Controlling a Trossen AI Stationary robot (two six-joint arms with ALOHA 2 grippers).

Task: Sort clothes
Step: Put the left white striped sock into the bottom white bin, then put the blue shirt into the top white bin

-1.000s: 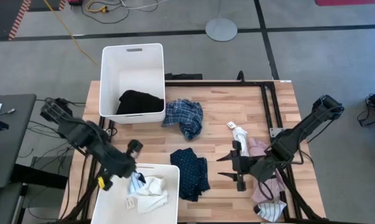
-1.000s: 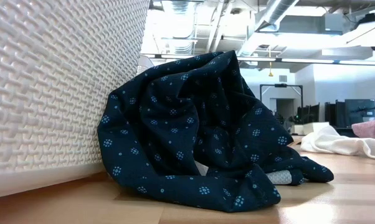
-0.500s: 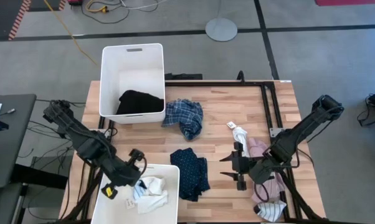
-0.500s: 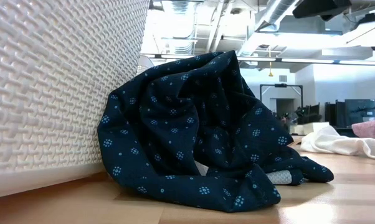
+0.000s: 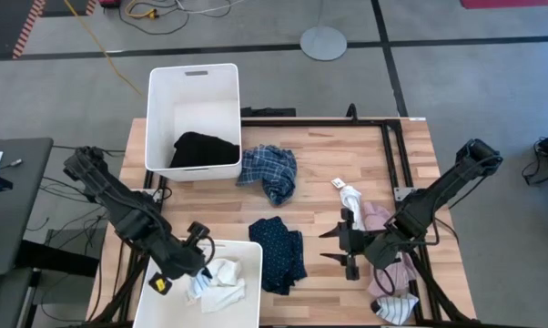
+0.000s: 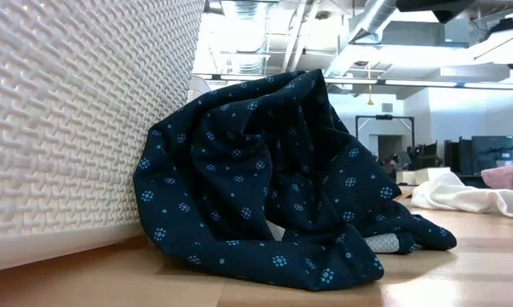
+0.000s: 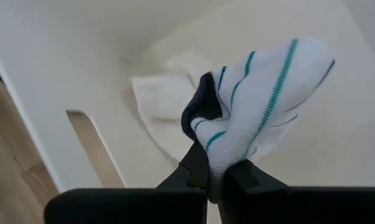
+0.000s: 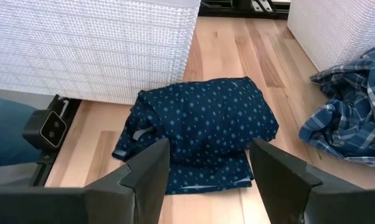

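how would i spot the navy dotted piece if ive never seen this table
Start at the near white bin at the wooden table's front edge; the navy dotted piece lies crumpled on the wood against that bin's right wall. It alone is dark blue with small pale dots, unlike the blue plaid shirt farther back.

A light wooden worktop [image 5: 329,155] carries two white plastic bins: one bin [image 5: 194,87] at the far left corner, another bin [image 5: 251,273] at the near left edge. A black metal frame [image 5: 394,150] runs along the far and right sides. On the grey floor beyond, a round lamp base [image 5: 323,42] stands, with a yellow cable [image 5: 106,50] trailing left.
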